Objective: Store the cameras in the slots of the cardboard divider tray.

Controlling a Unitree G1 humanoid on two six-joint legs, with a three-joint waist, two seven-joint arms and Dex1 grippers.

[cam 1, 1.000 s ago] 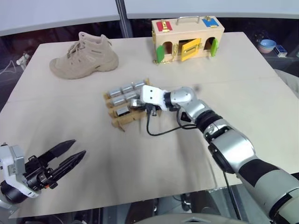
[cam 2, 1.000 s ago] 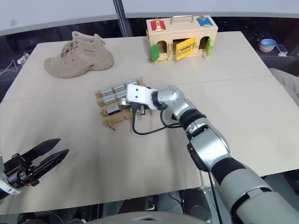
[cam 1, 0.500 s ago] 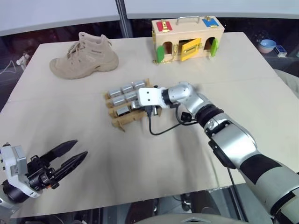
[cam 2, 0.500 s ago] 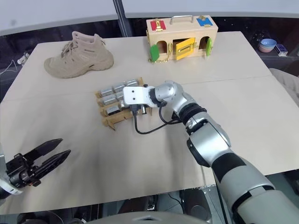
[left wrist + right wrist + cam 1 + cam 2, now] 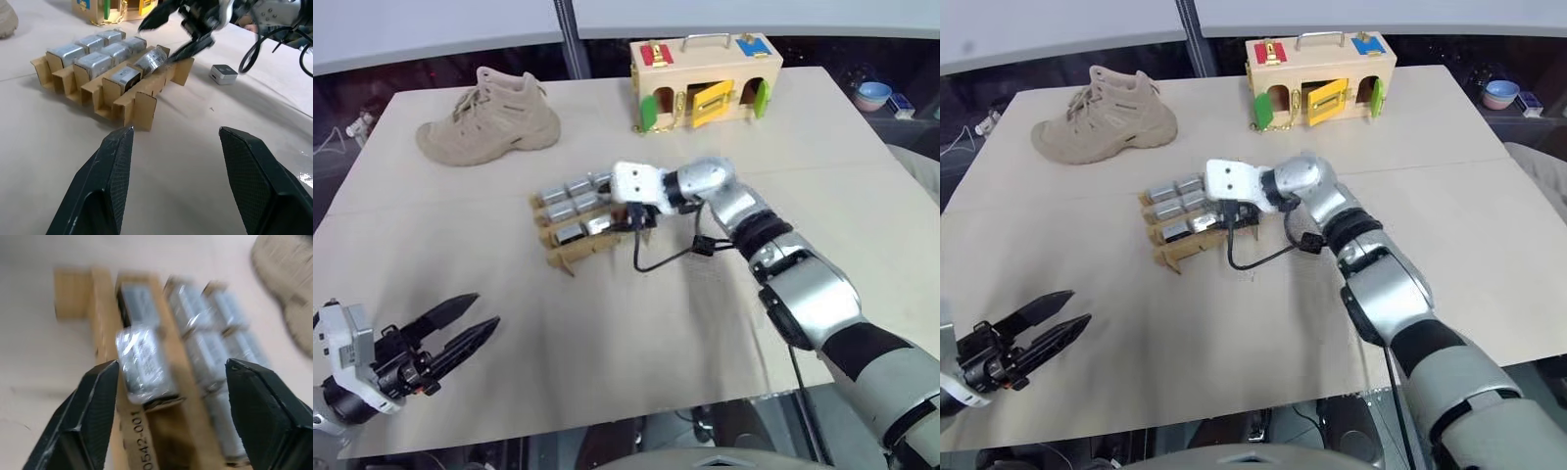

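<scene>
Lifted and drawn slightly toward the upper part of the frame since a second ago: right gripper (image 5: 166, 377), then low over the cardboard divider tray (image 5: 576, 253), now raised with jaws spread wide and empty. Directly between and beyond its fingers, a wrapped silver camera (image 5: 144, 363) lying tilted across the tray's edge, not seated down in a slot. Further along the tray, other cameras (image 5: 570, 199) sitting in neat rows in the slots at the picture's centre. Just beside the tray, in the left wrist view, one small white camera (image 5: 223, 73) loose on the table (image 5: 636, 323). Left gripper (image 5: 450, 335) parked at the lower left of the frame, fingers parted and holding nothing, shifted slightly to the right. Beyond, a tan shoe (image 5: 491, 117) at upper left and a wooden box (image 5: 705, 67) with coloured doors at upper centre.
</scene>
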